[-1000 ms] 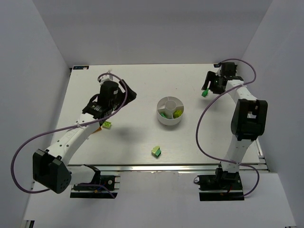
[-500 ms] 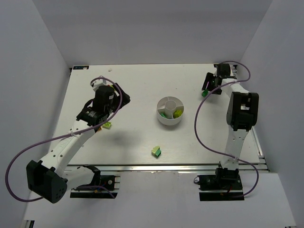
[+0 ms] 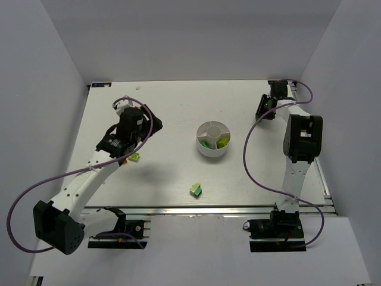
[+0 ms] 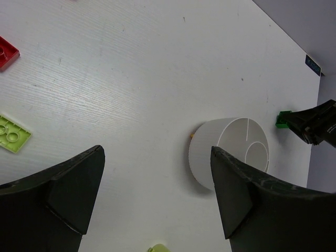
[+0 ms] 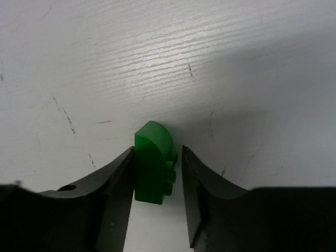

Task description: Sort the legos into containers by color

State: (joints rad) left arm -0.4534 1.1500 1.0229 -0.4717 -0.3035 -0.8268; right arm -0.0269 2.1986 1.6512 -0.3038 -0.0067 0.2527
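right tool [image 5: 156,155] stood low over the tabletop [image 3: 166,101] close to its far right corner. its two fingers flanked a dark green lego [image 5: 152,170] that lay on its side on the tabletop, with the rounded end pointing away from the wrist and the studs facing one finger. one finger touched the smooth face of the lego. a thin strip of tabletop showed between the studs and the other finger. the tool was therefore narrowly spread around the lego and not yet pinching it.

left tool [image 4: 156,152] hung above the left half of the tabletop with its fingers spread wide and nothing between them.

the white divided dish [image 3: 212,154] sat slightly right of the tabletop centre, well apart from both tools. one wedge on the near left side held a green lego [image 3: 205,143]. another wedge, on the side toward the right edge, held a lime lego [image 3: 223,141].

loose items on the tabletop were as follows:
- a pale green and yellow lego cluster [image 3: 196,190] lay near the middle of the near edge. whether it was one piece or two could not be told.
- a lime plate lego [image 4: 13,134] lay flat with its hollow underside up, just beside the left arm.
- a red lego [image 4: 6,52] lay farther toward the far edge, partly cut off in the left wrist view.
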